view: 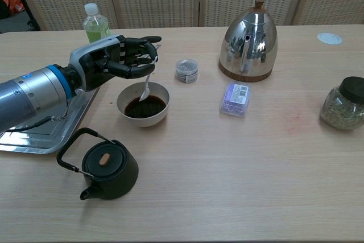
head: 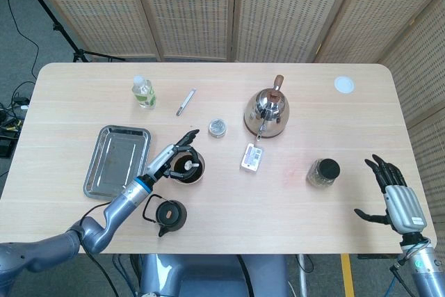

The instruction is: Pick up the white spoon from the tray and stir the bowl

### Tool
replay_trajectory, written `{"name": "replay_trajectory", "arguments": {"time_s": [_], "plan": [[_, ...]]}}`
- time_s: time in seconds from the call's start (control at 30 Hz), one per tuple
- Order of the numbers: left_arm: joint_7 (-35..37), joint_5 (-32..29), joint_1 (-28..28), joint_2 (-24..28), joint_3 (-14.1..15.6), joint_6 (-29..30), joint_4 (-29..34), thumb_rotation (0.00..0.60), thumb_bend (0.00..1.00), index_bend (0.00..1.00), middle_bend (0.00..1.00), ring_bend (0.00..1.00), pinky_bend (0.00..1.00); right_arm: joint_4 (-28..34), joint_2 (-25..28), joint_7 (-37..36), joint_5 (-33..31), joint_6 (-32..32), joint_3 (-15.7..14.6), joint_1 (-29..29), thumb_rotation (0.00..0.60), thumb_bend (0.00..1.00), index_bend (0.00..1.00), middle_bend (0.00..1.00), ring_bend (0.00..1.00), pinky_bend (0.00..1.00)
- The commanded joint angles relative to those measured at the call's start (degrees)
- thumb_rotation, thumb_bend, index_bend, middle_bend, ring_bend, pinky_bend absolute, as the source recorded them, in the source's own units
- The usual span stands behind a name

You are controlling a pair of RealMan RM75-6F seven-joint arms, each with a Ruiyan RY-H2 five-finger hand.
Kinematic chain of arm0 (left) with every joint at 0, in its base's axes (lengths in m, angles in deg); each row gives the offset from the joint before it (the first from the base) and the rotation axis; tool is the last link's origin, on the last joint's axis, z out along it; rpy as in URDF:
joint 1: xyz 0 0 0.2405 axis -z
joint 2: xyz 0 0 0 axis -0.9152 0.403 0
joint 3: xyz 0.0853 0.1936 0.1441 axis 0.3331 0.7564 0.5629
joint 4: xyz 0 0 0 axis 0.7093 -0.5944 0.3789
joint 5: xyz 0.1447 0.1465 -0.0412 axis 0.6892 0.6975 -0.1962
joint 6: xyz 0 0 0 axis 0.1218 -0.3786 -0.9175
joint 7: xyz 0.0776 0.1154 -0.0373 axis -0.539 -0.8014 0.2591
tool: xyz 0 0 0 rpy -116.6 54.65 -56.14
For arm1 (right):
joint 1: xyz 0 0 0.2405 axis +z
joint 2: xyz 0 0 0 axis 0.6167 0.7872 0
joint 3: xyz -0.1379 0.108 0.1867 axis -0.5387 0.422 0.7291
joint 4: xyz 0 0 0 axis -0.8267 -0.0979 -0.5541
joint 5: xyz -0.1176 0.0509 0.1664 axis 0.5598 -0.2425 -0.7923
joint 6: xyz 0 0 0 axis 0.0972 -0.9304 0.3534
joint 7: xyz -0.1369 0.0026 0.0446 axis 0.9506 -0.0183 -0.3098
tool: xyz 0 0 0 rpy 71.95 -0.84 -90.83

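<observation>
Light wooden tabletop point(view: 227, 163) stands before woven folding screens point(head: 229, 5). The left hand point(view: 116, 58) is extended over the bowl point(view: 143, 104), fingers pinching the white spoon point(view: 146, 86), whose tip hangs into the bowl's dark liquid. The tray point(head: 115, 161) lies just left of the bowl. The right hand point(head: 396, 196) hovers at the tabletop's right edge, fingers spread, holding nothing.
</observation>
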Motion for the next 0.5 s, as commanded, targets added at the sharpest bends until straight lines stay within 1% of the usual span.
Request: {"name": "replay_trajectory", "arguments": {"time_s": [0.03, 0.13, 0.27, 0.5], "plan": [[1.15, -0.32, 1.08, -2.40, 0.48, -0.35, -3.03, 0.600, 0.40, 0.69, 0.00, 0.00, 0.00, -0.21, -0.11, -0.18, -0.24, -0.38, 0.06, 0.18, 0.600, 0.00, 0.00, 0.00, 0.00, 0.00], [2.16, -0.99, 1.82, -4.62, 0.75, -1.44, -6.26, 0.600, 0.40, 0.69, 0.00, 0.00, 0.00, -0.54, -0.29, -0.24, -0.58, -0.82, 0.19, 0.39, 0.600, 0.00, 0.00, 0.00, 0.00, 0.00], [2.83, -1.16, 2.26, -6.66, 1.17, -1.28, -9.67, 0.600, 0.40, 0.69, 0.00, 0.00, 0.00, -0.96, -0.57, -0.15, -0.88, -1.35, 0.20, 0.59, 0.600, 0.00, 0.00, 0.00, 0.00, 0.00], [3.97, -1.36, 2.73, -8.36, 1.72, -1.52, -12.62, 0.600, 0.40, 0.70, 0.00, 0.00, 0.00, -1.28, -0.78, -0.18, -1.09, -1.72, 0.25, 0.78, 0.600, 0.00, 0.00, 0.00, 0.00, 0.00]]}}
